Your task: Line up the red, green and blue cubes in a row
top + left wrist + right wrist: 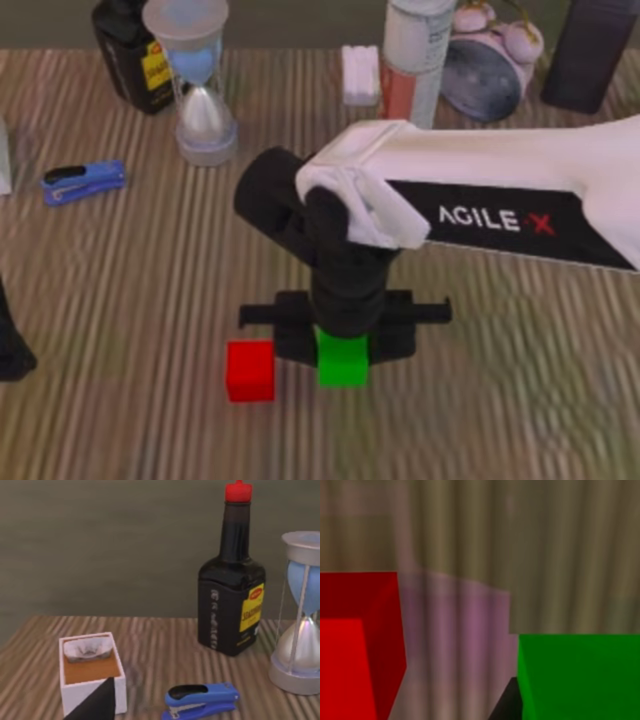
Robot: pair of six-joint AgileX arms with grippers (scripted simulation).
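1. Ribbed, wood-grain tabletop (520, 400) carries all the objects; a plain dull wall stands behind it in the left wrist view.
2. Right gripper (343, 352) of the white AgileX arm sits low over the near middle of the tabletop, directly above the small bright green matte cube (342, 362). Whether its jaws are apart or clamped on the cube cannot be told; the black body hides them from above.
3. Small bright red matte cube (250, 370) rests on the tabletop just to the left of the green one, with a narrow gap between them. The right wrist view shows the same pair, red (357, 650) and green (580, 677), apart.
4. Deep blue cube: not visible in any view.
5. Left gripper: partly in view; only a dark fingertip shows at the top view's left edge and at the lower left of the left wrist view, parked.
6. Handling, as a judgement: the cubes look light, rigid and non-fragile, with flat matte faces that should not slip. Best hold is on two opposite side faces, centred, so the cube sets down square beside its neighbour.
7. Legible writing: "AGILE·X" on the arm's black panel (495, 220). The dark sauce bottle with red cap (231, 585) bears a yellow label whose text is too small to read.
8. Other items: flat blue stapler (84, 181), hourglass with blue sand (203, 95), pink alarm clock (488, 55).
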